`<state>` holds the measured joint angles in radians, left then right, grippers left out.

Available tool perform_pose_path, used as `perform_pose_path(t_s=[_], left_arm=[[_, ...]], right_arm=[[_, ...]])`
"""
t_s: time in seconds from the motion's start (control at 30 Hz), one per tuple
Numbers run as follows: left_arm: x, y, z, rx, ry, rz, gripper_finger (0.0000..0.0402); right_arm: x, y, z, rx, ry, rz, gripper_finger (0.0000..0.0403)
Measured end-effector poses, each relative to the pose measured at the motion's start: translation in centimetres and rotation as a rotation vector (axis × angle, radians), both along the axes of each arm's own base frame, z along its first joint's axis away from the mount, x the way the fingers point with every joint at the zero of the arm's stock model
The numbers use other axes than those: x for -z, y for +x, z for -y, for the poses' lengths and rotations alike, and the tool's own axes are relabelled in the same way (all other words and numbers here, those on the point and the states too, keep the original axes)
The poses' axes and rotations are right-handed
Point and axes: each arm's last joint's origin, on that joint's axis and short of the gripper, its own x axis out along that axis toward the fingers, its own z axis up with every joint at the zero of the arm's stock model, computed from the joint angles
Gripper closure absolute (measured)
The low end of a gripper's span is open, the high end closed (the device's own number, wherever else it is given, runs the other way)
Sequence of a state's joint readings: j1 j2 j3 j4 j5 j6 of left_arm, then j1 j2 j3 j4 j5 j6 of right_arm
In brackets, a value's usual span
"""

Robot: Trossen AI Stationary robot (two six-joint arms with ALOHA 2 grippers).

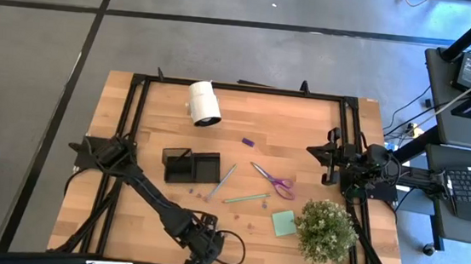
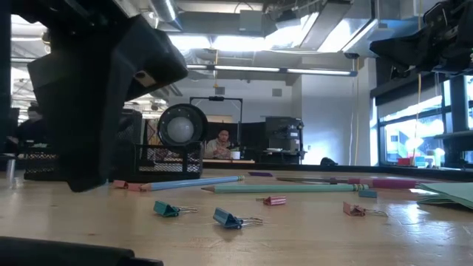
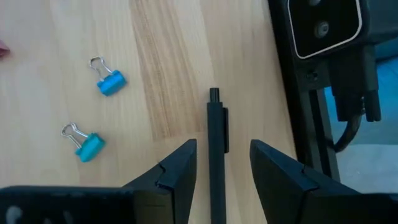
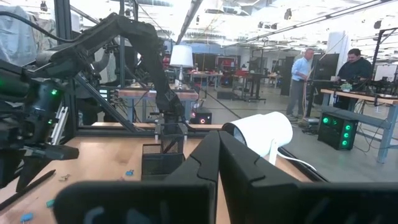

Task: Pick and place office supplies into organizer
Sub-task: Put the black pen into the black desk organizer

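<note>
My left gripper (image 3: 222,148) is open near the table's near edge (image 1: 206,247), pointing down. Its fingers stand on either side of a dark pen (image 3: 215,124) that lies flat on the wood, with a gap on each side. Two blue binder clips (image 3: 111,81) (image 3: 87,144) lie beside it. The black organizer (image 1: 191,166) sits mid-table. To its right lie a pale blue pen (image 1: 223,180), a green pencil (image 1: 247,198), purple-handled scissors (image 1: 274,182), a green sticky-note pad (image 1: 284,223) and a small purple piece (image 1: 248,141). My right gripper (image 4: 219,149) waits shut at the right edge (image 1: 329,157).
A white lamp (image 1: 205,103) lies near the far edge, and a potted plant (image 1: 327,230) stands at the near right. Small clips (image 2: 228,218) (image 2: 355,210) are scattered near the front. A black frame rail (image 3: 311,137) runs close beside the pen. People are in the room beyond.
</note>
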<state>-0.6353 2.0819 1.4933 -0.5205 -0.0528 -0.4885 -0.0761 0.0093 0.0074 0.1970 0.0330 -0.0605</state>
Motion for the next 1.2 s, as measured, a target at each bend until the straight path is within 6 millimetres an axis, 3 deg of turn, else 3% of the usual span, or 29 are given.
perform_pose_path(t_s=[0.33, 0.53, 0.9, 1.2], left_arm=[[2.6, 0.4, 0.2, -0.009, -0.022, -0.082, 0.0259], [2.8, 0.4, 0.0, -0.029, -0.022, -0.098, 0.0262], [3.1, 0.1, -0.3, -0.056, 0.031, -0.128, 0.0311], [3.2, -0.6, 0.3, 0.023, 0.118, -0.099, 0.0291]], right_arm=[[0.0, 0.0, 0.0, 0.000, 0.000, 0.000, 0.0391], [0.0, 0.0, 0.0, 0.000, 0.000, -0.001, 0.0391], [0.0, 0.0, 0.0, 0.000, 0.000, -0.001, 0.0391], [0.0, 0.0, 0.0, 0.000, 0.000, 0.000, 0.0391]])
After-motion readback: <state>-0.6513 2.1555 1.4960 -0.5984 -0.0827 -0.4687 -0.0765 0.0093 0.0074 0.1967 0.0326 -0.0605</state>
